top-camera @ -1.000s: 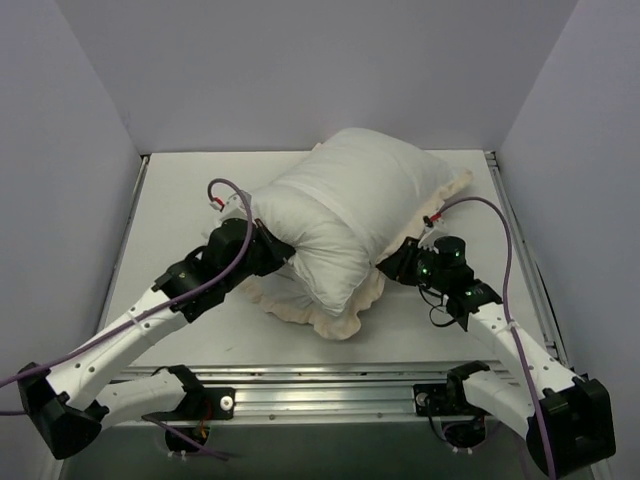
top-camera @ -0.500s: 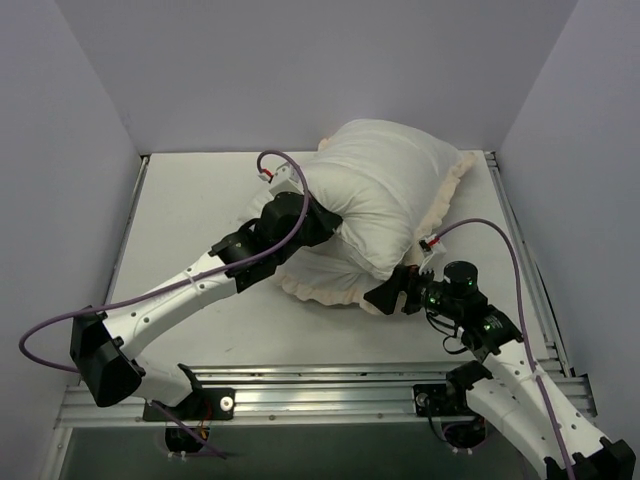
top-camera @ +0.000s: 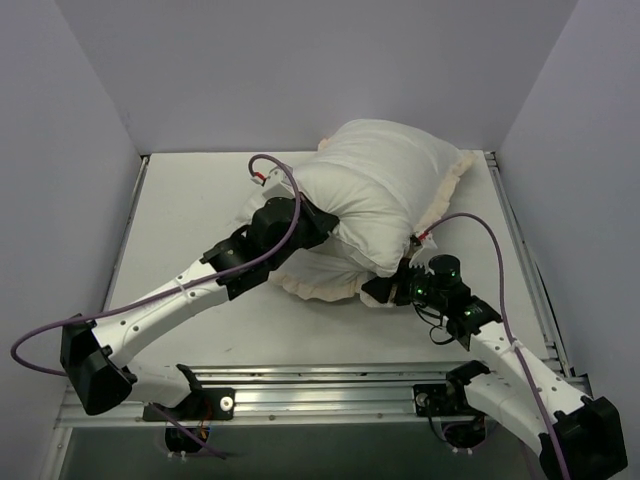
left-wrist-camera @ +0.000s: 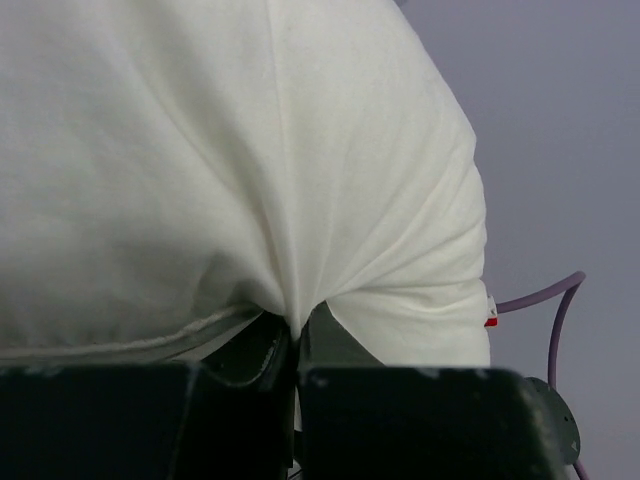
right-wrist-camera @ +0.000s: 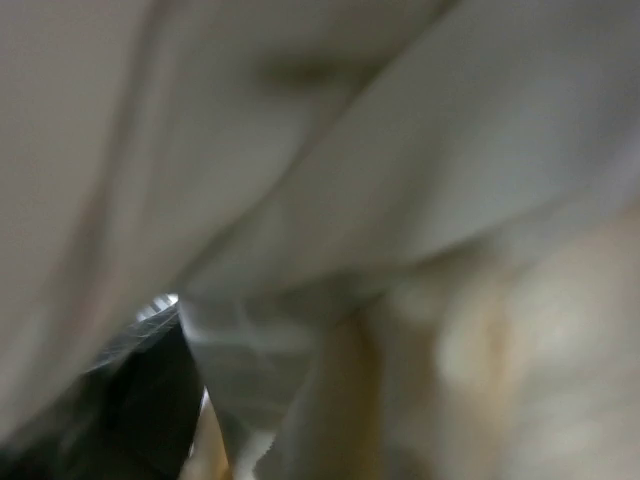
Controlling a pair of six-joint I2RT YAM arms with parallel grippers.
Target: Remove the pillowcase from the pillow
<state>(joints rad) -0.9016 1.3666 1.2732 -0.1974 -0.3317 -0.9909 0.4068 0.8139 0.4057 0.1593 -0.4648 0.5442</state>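
Top external view: the pillow [top-camera: 385, 195] lies plump and white toward the far right corner of the tabletop [top-camera: 190, 200]. The pillowcase [top-camera: 315, 280] shows as cream frill spread under the pillow's near side and along its right edge. Some of its grey face is visible.

The left gripper [top-camera: 328, 225] is pressed into the pillow's left flank. The left wrist view shows its fingers [left-wrist-camera: 255, 355] closed together, with white cloth gathered in creases into the pinch. The red piece [left-wrist-camera: 490, 321] at the edge of that cloth is the right arm's cable fitting.

The right gripper [top-camera: 383, 290] sits at the pillow's near corner, where the frill begins. Its wrist view is blurred and filled with pale folds beside one dark finger, so I cannot tell whether it is clamped on cloth or merely buried in it.

The step in hand looks like the pull-apart, with the pillow held on one side and the cover on the other. Most of the pillow appears bare, though whether its underside or far end sits inside the cover is hidden.

Next, the two arms likely need to pull in opposite directions. The left would draw the pillow toward the far left. The right would first need a sure hold on the frill, then pin or drag it toward the near right edge.
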